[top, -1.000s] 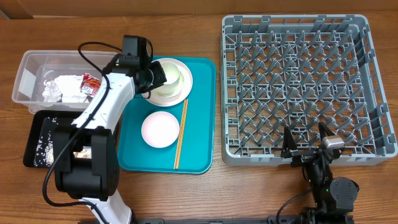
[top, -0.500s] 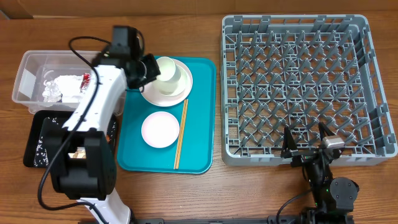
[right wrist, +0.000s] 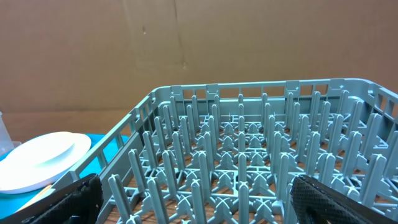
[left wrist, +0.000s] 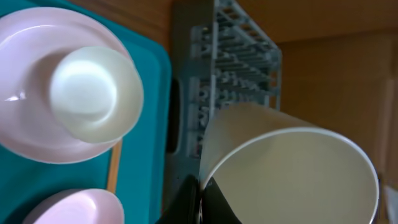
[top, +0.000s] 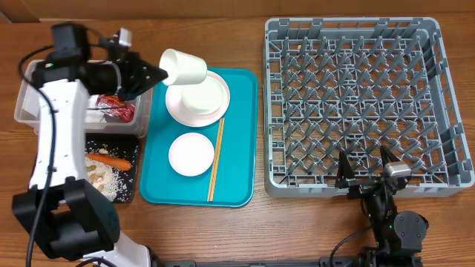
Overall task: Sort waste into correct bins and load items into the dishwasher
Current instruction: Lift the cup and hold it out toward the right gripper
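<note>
Clamped by its rim in the left gripper (top: 152, 74): the small cup (top: 185, 68), tipped on its side, mouth toward the gripper, aloft over the 11 o'clock corner of the teal tray (top: 237, 170). On that tray: round plate (top: 215, 111) carrying a bowl (top: 194, 95), second bowl (top: 191, 154) at 6 o'clock from it, chopsticks (top: 216, 159) just beside. At 9 o'clock: clear tub (top: 24, 104) holding the red wrapper (top: 119, 110); black tray (top: 133, 152) holding carrot (top: 110, 159), peanuts (top: 95, 172) and rice (top: 111, 184). Spread wide, gripping nothing: right gripper (top: 364, 157), at the 6 o'clock edge of the dish rack (top: 352, 26) on the table (top: 252, 226).
</note>
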You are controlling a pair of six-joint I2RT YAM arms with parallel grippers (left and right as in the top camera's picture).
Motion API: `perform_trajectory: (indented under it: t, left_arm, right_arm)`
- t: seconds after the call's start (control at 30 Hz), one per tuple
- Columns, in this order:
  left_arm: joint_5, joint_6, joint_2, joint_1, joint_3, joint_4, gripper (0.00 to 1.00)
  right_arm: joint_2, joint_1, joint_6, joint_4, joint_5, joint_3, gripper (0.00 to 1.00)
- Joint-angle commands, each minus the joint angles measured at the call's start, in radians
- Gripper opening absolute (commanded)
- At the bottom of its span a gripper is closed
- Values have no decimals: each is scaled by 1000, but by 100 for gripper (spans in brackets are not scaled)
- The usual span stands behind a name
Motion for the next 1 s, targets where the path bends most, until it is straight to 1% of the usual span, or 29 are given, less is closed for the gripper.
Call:
perform_trajectory:
  t: [0.0,0.13,0.23,0.33,0.37,0.43,0.53,0.63,0.67,0.7,0.8,0.87,0.97]
  left_arm:
    - [312,206,-17,37,17,-81,4]
    - [328,308,-17,39,17,-194,5]
    - [328,375,-17,37,17,-256,4]
    - [328,425,-17,37,17,-286,5]
    - [328,438,-17,37,17,-290,5]
    - [327,444,-17,35,17,-297,6]
    - [328,443,-17,21,17,-297,6]
    - [328,443,-17,-5,17,-296,7]
    - [328,443,-17,-29,17,-295,6]
    - [328,444,-17,-42,17,-295,6]
    - [349,443,-17,-86,17,-288,6]
    - [381,443,-17,-120,17,-272,7]
    - [422,442,-17,-159,17,-232,11]
  right_arm:
    - [-12,-2,4,6,2,-11,100]
    - [-12,-2,5,7,-18,-11,100]
    - [-12,-2,69,11,-122,-11,100]
    - [-12,-2,148,24,-237,-10,100]
    - [-12,-2,167,23,-302,-9,100]
    - [-11,-2,220,4,-364,5,100]
    - [-11,-2,297,-33,-370,60,100]
    - [6,-2,327,-64,-374,155,100]
    - [44,-2,327,-120,-377,249,100]
    - [75,-2,327,-163,-378,307,100]
    - [196,-2,325,-284,-417,475,100]
    - [301,-2,314,-351,-483,584,100]
    - [459,-2,311,-433,-590,725,100]
